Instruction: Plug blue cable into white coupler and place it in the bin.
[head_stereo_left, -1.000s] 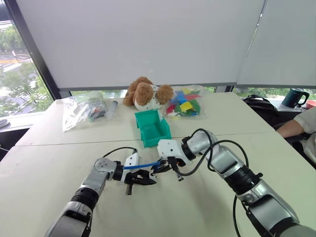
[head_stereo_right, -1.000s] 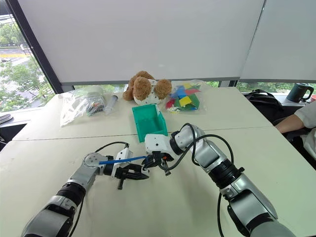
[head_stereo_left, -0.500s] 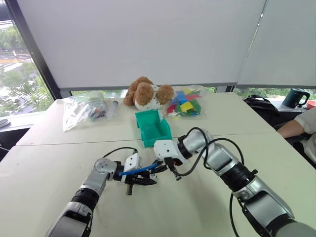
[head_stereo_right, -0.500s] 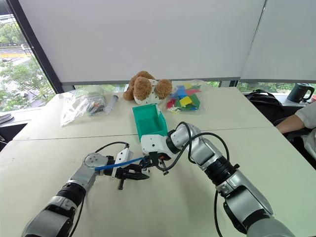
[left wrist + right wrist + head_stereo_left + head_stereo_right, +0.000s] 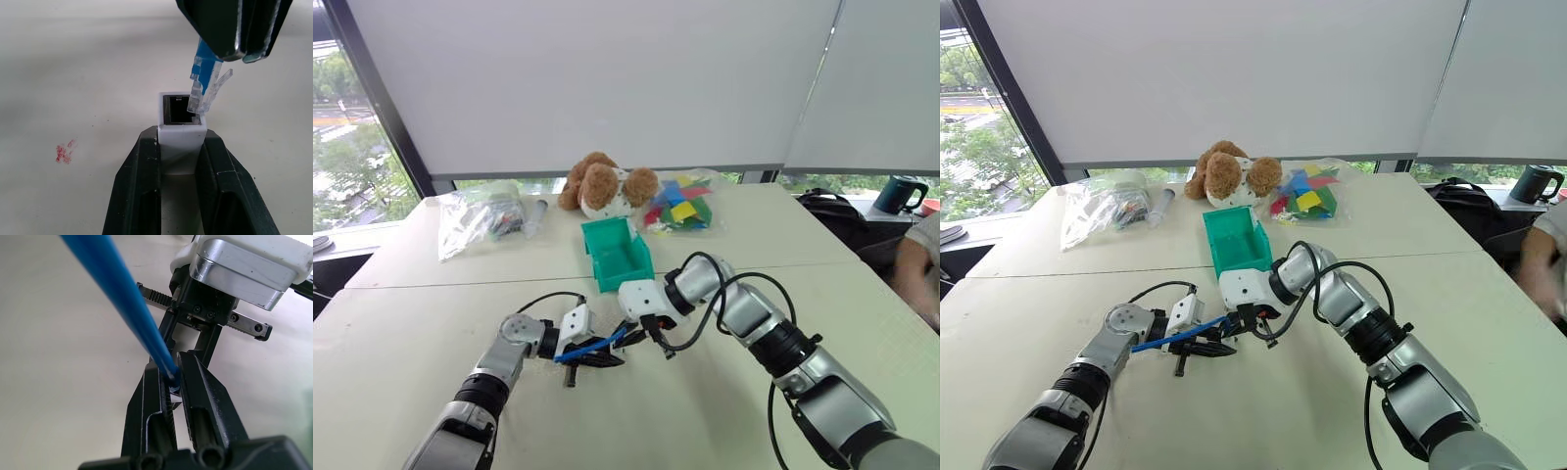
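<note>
The left gripper (image 5: 180, 161) is clamped on the white coupler (image 5: 182, 131), which stands between its two black fingers with the dark socket facing outward. The right gripper (image 5: 171, 382) is pinched tight on the blue cable (image 5: 117, 298) just behind its clear plug (image 5: 208, 93). In the left wrist view the plug sits tilted at the socket's upper corner, its tip touching the rim — not seated inside. The loose length of the cable slants away from the right gripper, back over the left wrist, as the head views show (image 5: 590, 346).

Both grippers meet low over the pale table (image 5: 705, 411), near its middle. Just beyond them stands the bin (image 5: 617, 253), teal-green, its open side turned towards the arms; it is near the right gripper's white housing but apart from it. Behind the bin lies a brown and white stuffed dog (image 5: 602, 186), and beside that a clear bag of coloured blocks (image 5: 677, 206). Further to the left lies another clear bag (image 5: 480, 220) with dark things inside, a marker-like tube beside it. A dark mug (image 5: 899, 193) stands at the far right — in front of it a person's arm (image 5: 915, 274) shows, blurred, at the table's edge. A small red smudge (image 5: 64, 152) marks the tabletop beside the left gripper.
</note>
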